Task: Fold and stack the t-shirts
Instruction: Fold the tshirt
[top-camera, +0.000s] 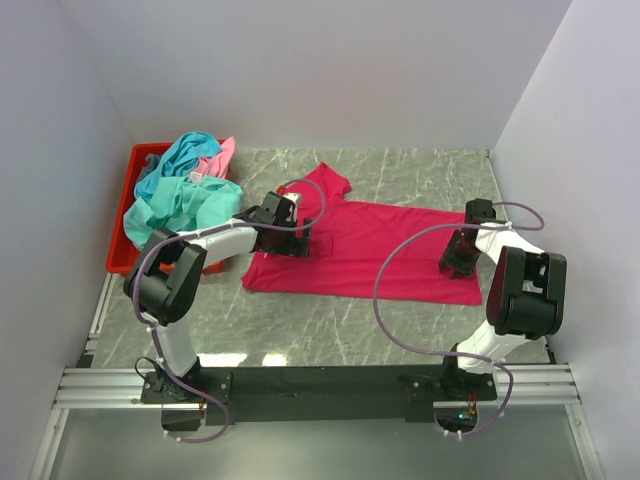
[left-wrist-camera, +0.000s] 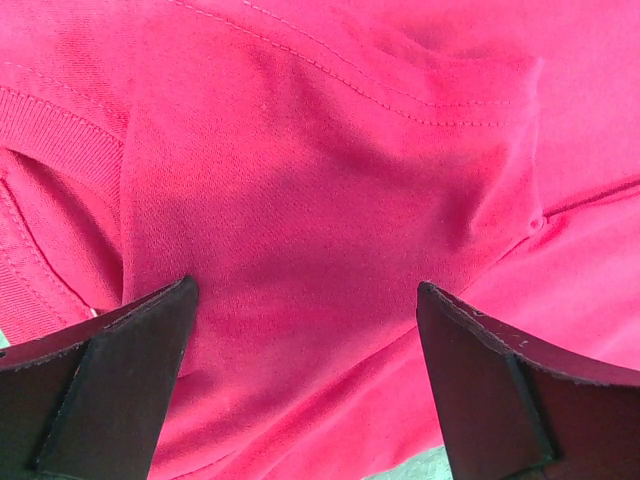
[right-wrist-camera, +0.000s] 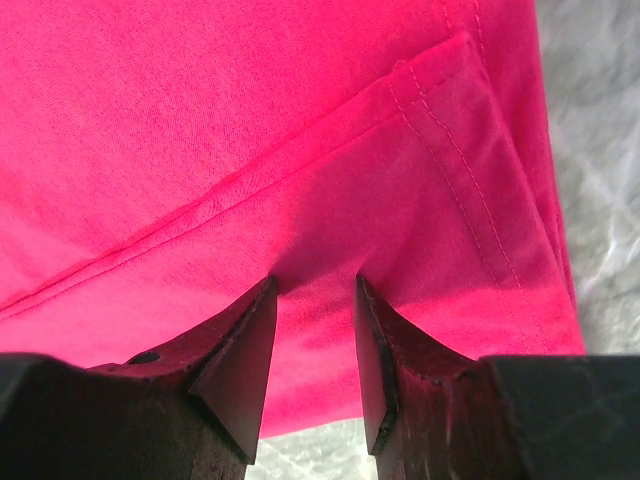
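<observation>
Grey desk (top-camera: 400, 330) holds the magenta-red t-shirt (top-camera: 370, 250) across its middle. It looks soft, light and floppy, so grab its edges. Your left end effector (left-wrist-camera: 305, 300) is spread wide. Your right end effector (right-wrist-camera: 315, 290) is half spread over the hem.

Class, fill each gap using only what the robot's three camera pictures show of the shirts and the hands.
1. The t-shirt lying spread on the table is ___ in colour.
2. The teal shirts and the pink shirt are heaped in a red plastic ___.
3. The left hand hangs over the spread t-shirt with its jaws wide ___.

Missing words: magenta-red; bin; open.
</observation>
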